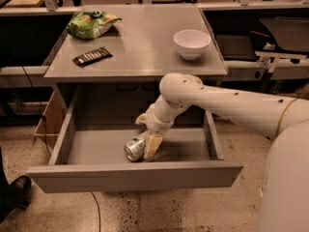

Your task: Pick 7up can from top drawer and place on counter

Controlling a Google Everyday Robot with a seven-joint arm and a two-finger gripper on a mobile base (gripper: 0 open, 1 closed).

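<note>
Camera view: 7up can [133, 149] behind gripper [148, 146]

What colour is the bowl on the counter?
Plain white bowl, camera view; gripper is in the top drawer at the 7up can.

- 7up can [134, 149]: silver end, lying on its side in the open grey top drawer [135, 177], near the front panel.
- counter [145, 47]: flat grey, above.
- gripper [147, 145]: at the can's right side.
</note>
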